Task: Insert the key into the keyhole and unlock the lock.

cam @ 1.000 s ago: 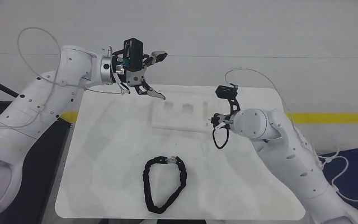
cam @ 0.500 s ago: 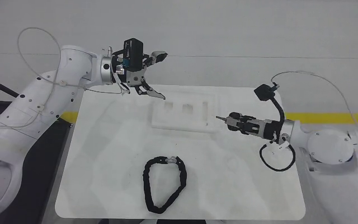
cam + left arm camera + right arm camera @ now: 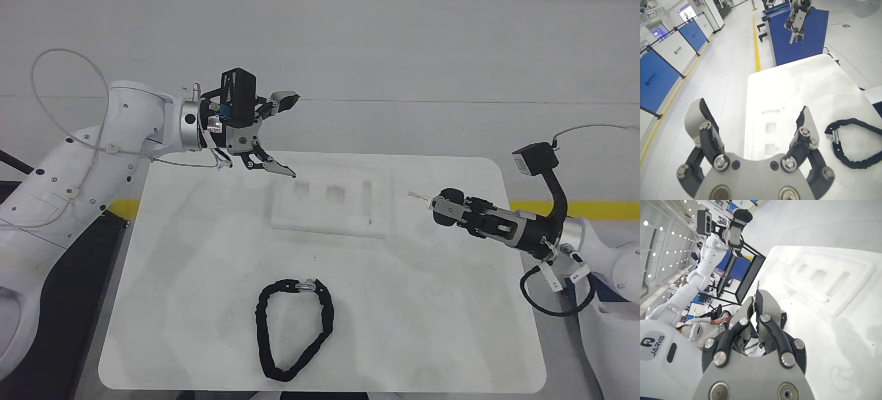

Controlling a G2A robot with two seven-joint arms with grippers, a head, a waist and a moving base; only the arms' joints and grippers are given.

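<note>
White tabletop [image 3: 200,300] is seen bearing the lock [image 3: 293,330] at its near middle, well apart from the key [image 3: 417,197] clamped in the right gripper [image 3: 438,206] (left gripper [image 3: 285,135] is spread open, farther off), blade pointed toward the tray [image 3: 290,215].

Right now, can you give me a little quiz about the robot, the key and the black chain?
1. Fill in: the fingers of the left gripper are ____.
2. Pick one: the key is held by A) the left gripper, B) the right gripper, C) nobody.
3. True or false: the key is inside the chain lock.
Key: 1 open; 2 B; 3 false, the chain lock lies apart from the key.
</note>
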